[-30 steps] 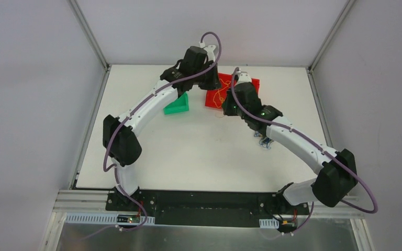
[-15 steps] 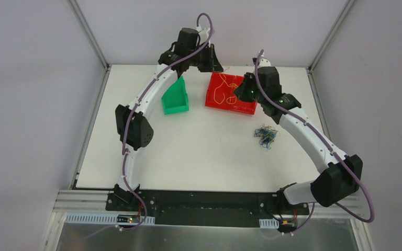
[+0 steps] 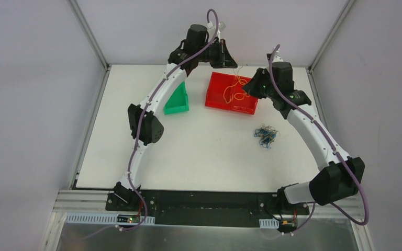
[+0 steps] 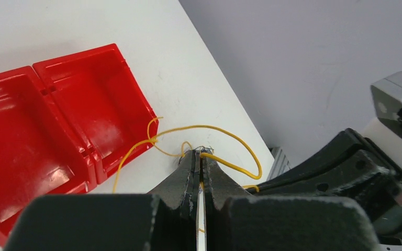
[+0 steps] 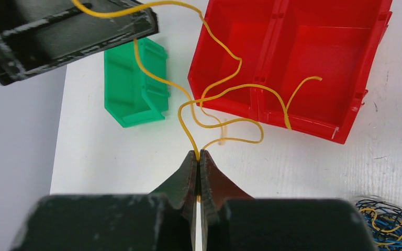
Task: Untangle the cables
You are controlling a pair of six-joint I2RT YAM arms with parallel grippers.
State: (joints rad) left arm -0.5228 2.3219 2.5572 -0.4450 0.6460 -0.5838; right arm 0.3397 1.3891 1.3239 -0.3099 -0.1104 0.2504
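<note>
Red bin (image 3: 214, 91): 1
Green bin (image 3: 177, 102): 1, L of red bin
Cable knot (image 3: 266, 136): 1, near-R of red bin
Yellow cables (image 4: 209, 126): count unclear

Left arm (image 3: 156, 98) and right arm (image 3: 310, 125) reaching far, wrists raised, jaws closed

Yellow cables (image 5: 235, 86) dangle looped; multicoloured knot (image 3: 266, 137) lies apart.

Diffuse overhead light, bright and even in all 3 views, with soft shadows. In both wrist views the dark housing below the jaws is out of focus, while the yellow cable (image 4: 205, 126) above them is sharp. Glare streaks the red bin (image 4: 78, 99) left of the jaws.
</note>
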